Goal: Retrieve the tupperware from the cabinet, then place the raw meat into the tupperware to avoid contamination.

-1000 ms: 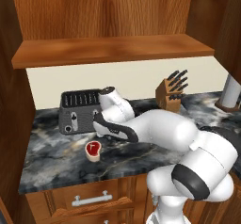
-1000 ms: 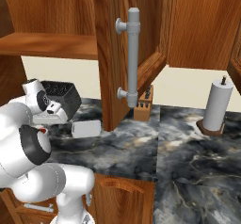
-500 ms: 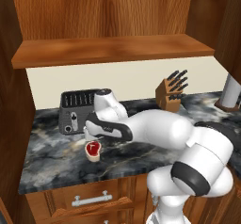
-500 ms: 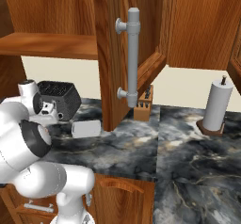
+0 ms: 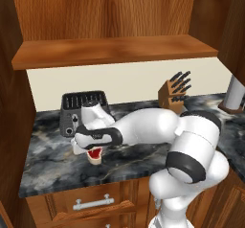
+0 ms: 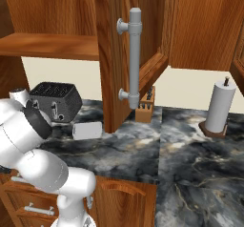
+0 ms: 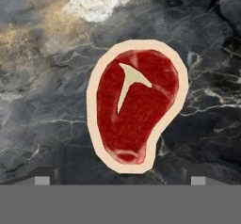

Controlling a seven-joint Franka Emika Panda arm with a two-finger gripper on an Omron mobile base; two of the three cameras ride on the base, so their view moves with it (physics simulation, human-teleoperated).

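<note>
1. The cabinet [image 6: 119, 54] stands open above the worktop [image 5: 134, 153] — one raised-panel door swings out toward the right base camera, its vertical silver handle [image 6: 133, 59] facing forward.
2. The dark marbled worktop carries everything else; wooden drawers with a horizontal silver handle [image 5: 93, 203] sit beneath its front edge.
3. A dark grey toaster [image 5: 83, 111] stands at the back left of the worktop, just behind the arm's hand.
4. A paper towel roll [image 6: 220, 108] stands upright at the far right, a knife block [image 5: 175, 95] against the back wall.
5. The tupperware [image 6: 87, 130] rests on the worktop, between the toaster and the open door.
6. The tool [image 5: 91, 150] hovers directly over the meat, fingers spread wide, holding nothing.
7. The raw meat [image 7: 136, 105] lies flat on the worktop — between the finger tips [image 7: 44, 177] in the hand view, not gripped.
</note>
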